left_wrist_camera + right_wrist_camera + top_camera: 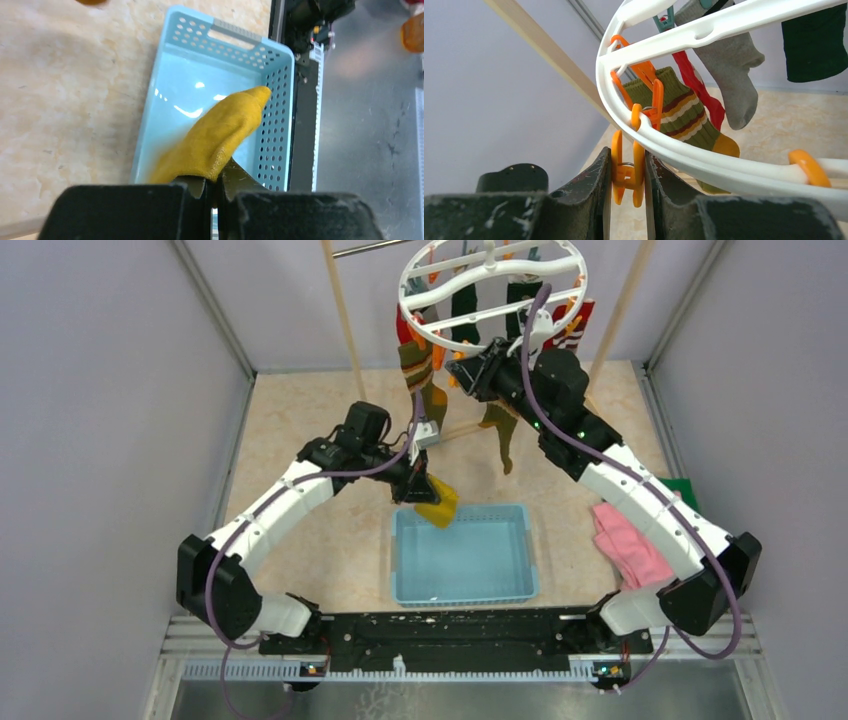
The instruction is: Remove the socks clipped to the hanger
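Observation:
The white ring hanger [493, 290] hangs at the back with socks clipped under it: an olive striped sock [684, 112], a red one [696, 85], a grey one [731, 75] and a dark green one [814, 47]. My left gripper [425, 492] is shut on a mustard yellow sock [220, 135] and holds it over the far left corner of the light blue basket [463, 590]. My right gripper [627, 172] is up at the ring's near edge, shut on an orange clip [626, 170] that hangs empty from the ring [724, 160].
A wooden rack frame [342, 310] with a metal rod carries the hanger. Folded pink cloth [630, 545] and green cloth [685, 490] lie at the right, under my right arm. Grey walls close in both sides.

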Robot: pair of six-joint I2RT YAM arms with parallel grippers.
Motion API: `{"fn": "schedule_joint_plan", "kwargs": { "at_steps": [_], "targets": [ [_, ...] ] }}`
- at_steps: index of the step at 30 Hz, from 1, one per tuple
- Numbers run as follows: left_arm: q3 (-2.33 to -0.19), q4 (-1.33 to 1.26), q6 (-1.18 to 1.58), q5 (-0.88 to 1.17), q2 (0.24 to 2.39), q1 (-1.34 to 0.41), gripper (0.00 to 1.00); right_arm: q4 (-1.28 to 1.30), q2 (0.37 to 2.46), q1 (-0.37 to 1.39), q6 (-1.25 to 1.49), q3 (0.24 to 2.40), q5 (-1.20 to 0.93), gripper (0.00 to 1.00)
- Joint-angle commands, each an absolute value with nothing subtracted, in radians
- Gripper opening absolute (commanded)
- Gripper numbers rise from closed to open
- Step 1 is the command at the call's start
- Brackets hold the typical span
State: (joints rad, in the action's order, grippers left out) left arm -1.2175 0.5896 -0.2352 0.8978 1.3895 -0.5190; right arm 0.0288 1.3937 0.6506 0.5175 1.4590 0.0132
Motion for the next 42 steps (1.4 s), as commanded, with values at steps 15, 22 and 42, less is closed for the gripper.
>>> {"fn": "schedule_joint_plan", "kwargs": {
  "at_steps": [15, 22, 42],
  "targets": [
    [-1.02, 0.741, -0.693, 0.61, 1.298, -0.698, 0.95, 0.062, 1.306, 0.627, 0.541, 1.421, -0.021, 0.0],
    [-1.167, 0.821, -0.67, 0.534, 1.27, -0.677, 0.99, 0.146, 1.213, 0.626, 0.505, 1.337, -0.028, 0.6],
    [-1.409, 0.857, -0.543, 0.76, 1.343, -0.496, 0.99, 0.193, 0.979, 0.447, 0.322, 1.014, 0.085, 0.85]
  ]
}}
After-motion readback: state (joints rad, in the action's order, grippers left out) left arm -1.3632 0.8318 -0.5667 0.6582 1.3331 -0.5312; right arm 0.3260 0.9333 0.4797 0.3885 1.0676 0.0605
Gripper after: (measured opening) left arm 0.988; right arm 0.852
